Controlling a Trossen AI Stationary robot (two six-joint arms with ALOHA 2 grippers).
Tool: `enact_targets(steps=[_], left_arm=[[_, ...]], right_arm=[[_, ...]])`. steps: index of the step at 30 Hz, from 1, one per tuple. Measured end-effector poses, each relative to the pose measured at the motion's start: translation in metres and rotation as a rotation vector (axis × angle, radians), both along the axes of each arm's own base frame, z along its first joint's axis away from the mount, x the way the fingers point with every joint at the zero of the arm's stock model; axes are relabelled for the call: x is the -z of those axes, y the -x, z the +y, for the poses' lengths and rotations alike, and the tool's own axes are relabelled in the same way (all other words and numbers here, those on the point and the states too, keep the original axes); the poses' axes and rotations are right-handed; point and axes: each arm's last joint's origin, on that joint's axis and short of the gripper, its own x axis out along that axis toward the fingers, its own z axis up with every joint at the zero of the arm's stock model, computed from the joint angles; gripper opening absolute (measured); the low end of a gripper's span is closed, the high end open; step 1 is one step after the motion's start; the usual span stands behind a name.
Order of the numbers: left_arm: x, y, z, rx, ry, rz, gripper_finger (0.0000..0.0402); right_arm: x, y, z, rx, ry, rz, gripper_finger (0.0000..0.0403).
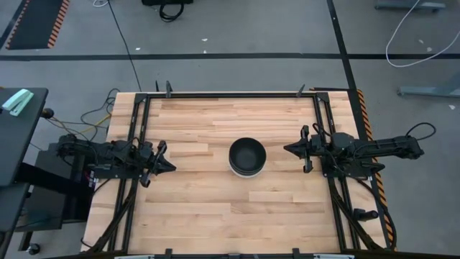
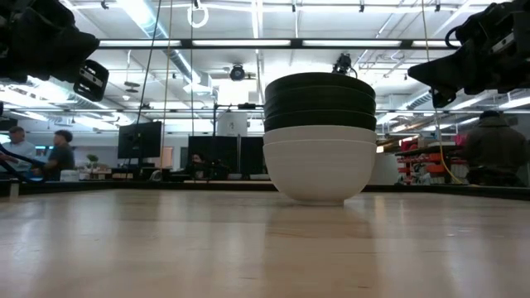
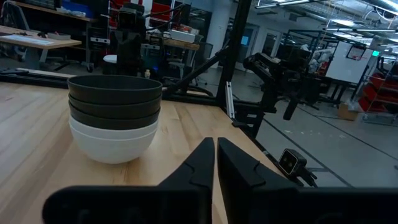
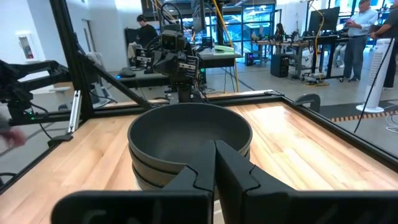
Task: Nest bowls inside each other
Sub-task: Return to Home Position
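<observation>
The high camera looks straight down on the whole light wooden plank table (image 1: 201, 216). The low camera sits at tabletop height, close to the stack of round bowls (image 2: 320, 157), matte black over plain white, facing the room. The wrist cameras look past the left gripper (image 3: 215, 144) and right gripper (image 4: 214, 147) at that stack from opposite sides

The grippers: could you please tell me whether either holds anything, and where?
Nothing held: left gripper and right gripper are shut, both clear of the bowls.
</observation>
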Motion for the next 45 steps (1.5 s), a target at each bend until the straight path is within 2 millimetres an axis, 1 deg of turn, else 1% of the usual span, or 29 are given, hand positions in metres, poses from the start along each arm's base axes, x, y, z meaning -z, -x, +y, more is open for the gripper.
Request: enact_targets(steps=[7, 18, 29, 39, 45], left_arm=[[0.0000, 0.0000, 0.0000, 0.000, 0.000, 0.000, 0.0036], [0.0002, 0.0000, 0.0000, 0.000, 0.000, 0.001, 0.0023], [0.0001, 0.0000, 0.0000, -0.001, 0.000, 0.001, 0.0036], [0.0001, 0.0000, 0.0000, 0.000, 0.000, 0.001, 0.0024], [0.0002, 0.0000, 0.0000, 0.000, 0.000, 0.001, 0.0029]], right_arm=[[0.0000, 0.0000, 0.0000, 0.000, -0.001, 0.000, 0.0014], [0.0000, 0.0000, 0.0000, 0.000, 0.000, 0.000, 0.0014], [0.0000, 0.0000, 0.0000, 0.000, 0.000, 0.000, 0.0014], [0.0000, 0.0000, 0.0000, 0.000, 0.000, 0.000, 0.0014], [0.0000, 0.0000, 0.0000, 0.000, 0.000, 0.000, 0.0014]])
